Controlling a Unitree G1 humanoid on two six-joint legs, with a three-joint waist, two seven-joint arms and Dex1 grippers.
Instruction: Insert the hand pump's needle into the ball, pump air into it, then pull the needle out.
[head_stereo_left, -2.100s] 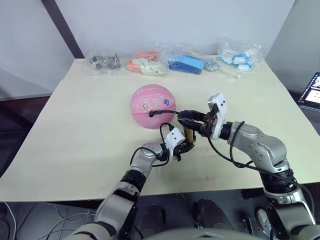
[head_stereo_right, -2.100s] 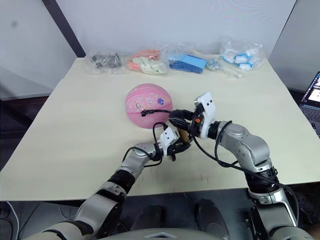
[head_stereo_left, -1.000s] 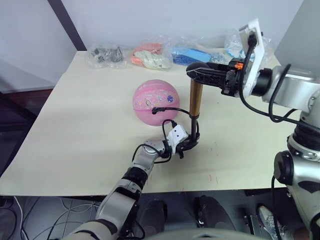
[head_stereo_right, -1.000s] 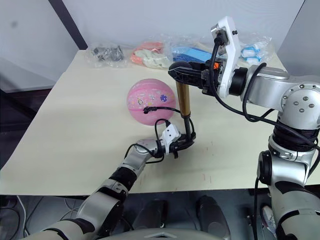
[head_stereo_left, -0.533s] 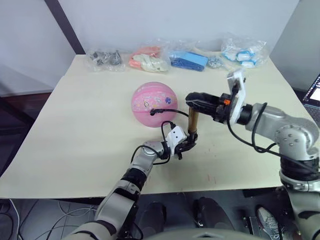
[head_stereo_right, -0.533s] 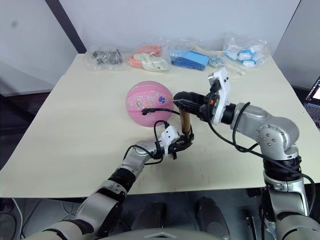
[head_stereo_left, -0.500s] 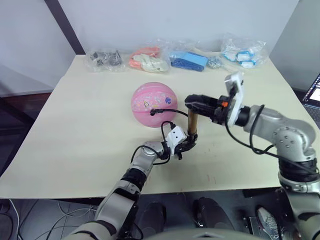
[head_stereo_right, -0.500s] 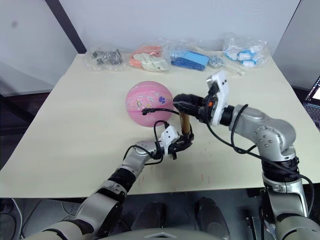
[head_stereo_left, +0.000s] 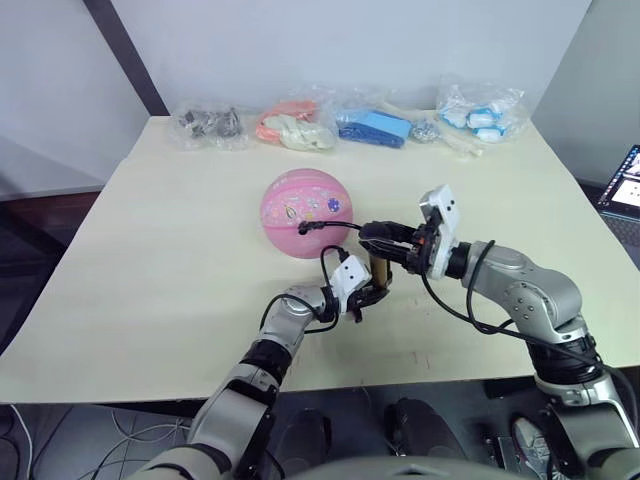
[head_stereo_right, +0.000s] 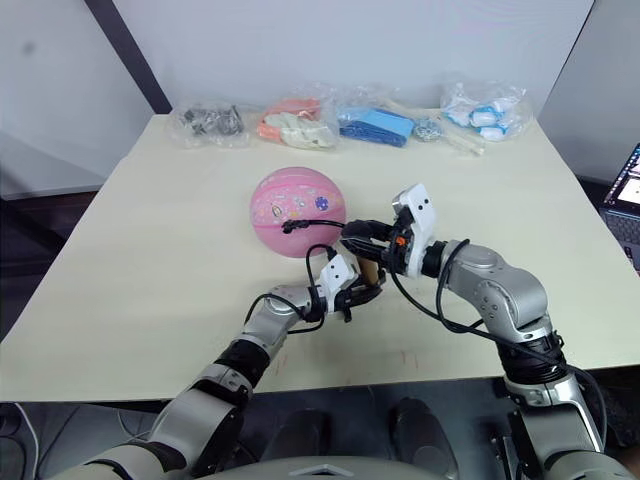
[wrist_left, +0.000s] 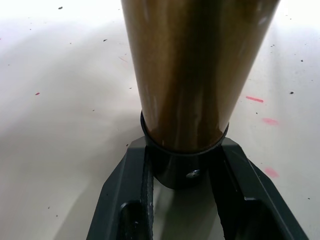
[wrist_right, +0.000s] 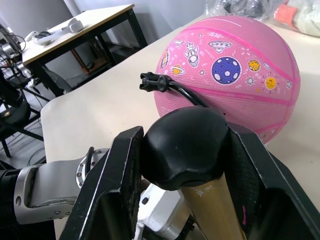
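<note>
At the near middle of the worktop (head_stereo_left: 150, 260), the left gripper (head_stereo_left: 372, 291) is clamped on the black bottom cap of the hand pump (head_stereo_left: 377, 270), its two black fingers (wrist_left: 129, 192) pressed against either side of that cap. Directly above, the right gripper (head_stereo_left: 377, 236) is closed around the pump's rounded black handle (wrist_right: 186, 145), so the slim barrel stands upright between the two grippers with its foot on the worktop.

The barrel is smooth, glossy gold-brass metal with dark reflections. A thin black hose (head_stereo_left: 335, 226) loops up from the base and runs toward 10 o'clock to the ball (head_stereo_left: 306, 212), ending in a small black fitting (wrist_right: 152, 82) pressed against the ball's near side; the needle itself cannot be made out. The ball sits just beyond the pump at about 11 o'clock: round pink rubber, finely pebbled, with deeper pink seam lines and small prints of planets, a rocket and stars.

The worktop is a pale cream, matte board flecked with small red marks. Along its far edge at 12 o'clock lies a row of clear plastic bags (head_stereo_left: 300, 128) holding grey, orange, blue and white items. Behind is a plain pale wall with a dark diagonal beam (head_stereo_left: 125, 57). Another table (wrist_right: 80, 30) stands in the room.
</note>
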